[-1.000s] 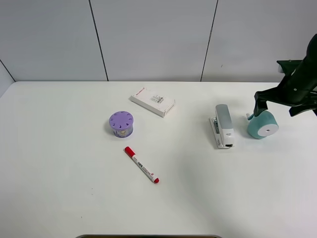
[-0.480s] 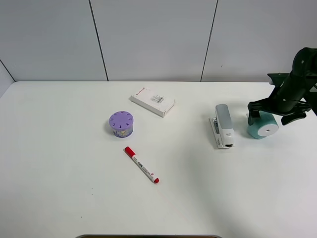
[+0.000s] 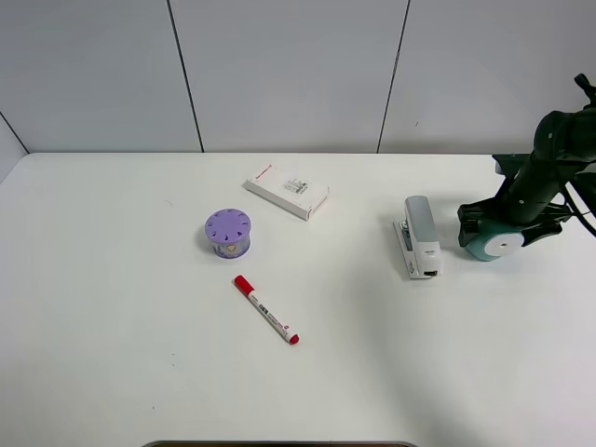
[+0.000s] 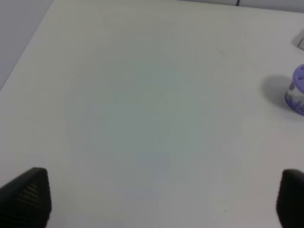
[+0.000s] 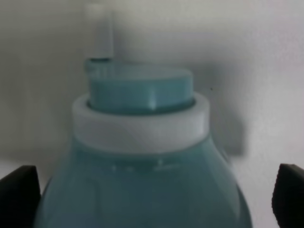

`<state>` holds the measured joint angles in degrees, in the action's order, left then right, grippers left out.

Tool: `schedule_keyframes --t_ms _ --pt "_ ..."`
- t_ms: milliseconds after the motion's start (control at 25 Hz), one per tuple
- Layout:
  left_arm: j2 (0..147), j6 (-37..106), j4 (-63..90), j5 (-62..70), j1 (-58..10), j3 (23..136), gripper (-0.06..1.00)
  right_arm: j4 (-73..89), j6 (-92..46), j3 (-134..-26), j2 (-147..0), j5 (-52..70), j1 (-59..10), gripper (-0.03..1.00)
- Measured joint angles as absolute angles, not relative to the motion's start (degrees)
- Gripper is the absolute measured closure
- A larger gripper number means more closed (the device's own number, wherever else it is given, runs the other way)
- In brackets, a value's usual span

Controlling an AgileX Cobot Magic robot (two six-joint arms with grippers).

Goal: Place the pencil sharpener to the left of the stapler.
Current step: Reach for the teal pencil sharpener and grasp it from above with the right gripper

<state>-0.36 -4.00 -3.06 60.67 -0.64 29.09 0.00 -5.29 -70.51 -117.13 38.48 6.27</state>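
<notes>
The teal pencil sharpener (image 3: 495, 245) lies on its side at the table's right, its white round face toward the front. It fills the right wrist view as a teal barrel with a white ring (image 5: 142, 156). My right gripper (image 3: 504, 224) is down over it, open, with one finger on each side of the barrel; its fingertips (image 5: 18, 191) show at the frame's edges. The silver-grey and white stapler (image 3: 421, 237) lies just left of the sharpener. My left gripper (image 4: 152, 199) hangs open over bare table and is out of the high view.
A purple round holed container (image 3: 228, 232) stands left of centre, also at the edge of the left wrist view (image 4: 297, 90). A flat white box (image 3: 287, 190) lies behind it and a red-capped marker (image 3: 266, 310) in front. The wall runs behind the table.
My right arm has come down and slightly left, bringing its fingers from above the sharpener to either side of it. The sharpener and stapler have stayed in place.
</notes>
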Motion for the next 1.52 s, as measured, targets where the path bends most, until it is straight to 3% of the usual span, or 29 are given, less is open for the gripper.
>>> schedule_keyframes --t_ms 440,520,680,1520 --pt "-0.4 -4.0 -3.1 60.7 -0.6 29.1 -0.01 0.0 -5.5 -70.8 -118.3 37.7 6.3 0.03" --pt "-0.4 -4.0 -3.1 60.7 -0.6 29.1 -0.01 0.0 -5.7 -70.8 -118.3 37.7 6.3 0.08" --pt "-0.4 -4.0 -3.1 60.7 -0.6 29.1 -0.01 0.7 -5.7 -70.9 -118.3 37.9 6.3 0.29" --pt "-0.4 -4.0 -3.1 60.7 -0.6 29.1 -0.01 0.8 -5.7 -70.9 -118.3 38.0 6.3 0.29"
